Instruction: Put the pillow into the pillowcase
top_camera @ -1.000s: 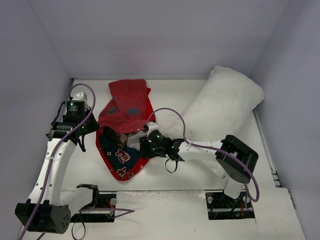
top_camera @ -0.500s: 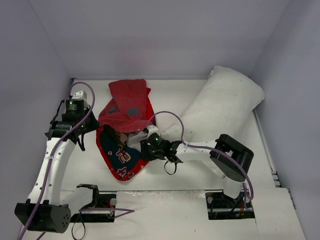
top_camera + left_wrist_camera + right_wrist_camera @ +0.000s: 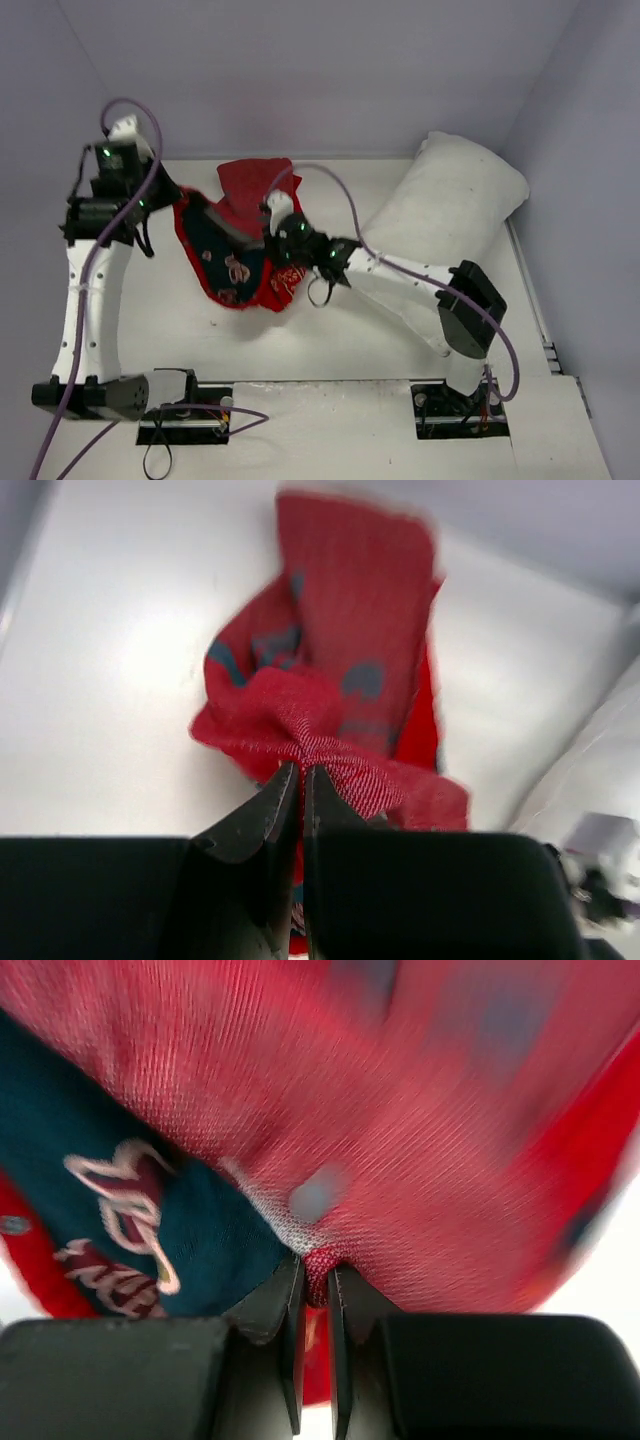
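Raised, shifted left since earlier: red printed fabric pillowcase (image 3: pixel 235 268), edge pinched tight by left gripper (image 3: pixel 300 772) and right gripper (image 3: pixel 316 1268); plain white stuffed pillow (image 3: pixel 450 210) at right.

The pillowcase (image 3: pixel 240 262) lies left of the pillow (image 3: pixel 452 212) on the table (image 3: pixel 180 335).

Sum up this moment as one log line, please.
left gripper: shut on pillowcase | right gripper: shut on pillowcase | pillow: outside it, lying apart

Printed marks on the pillowcase (image 3: pixel 238 268) are too blurred to read.
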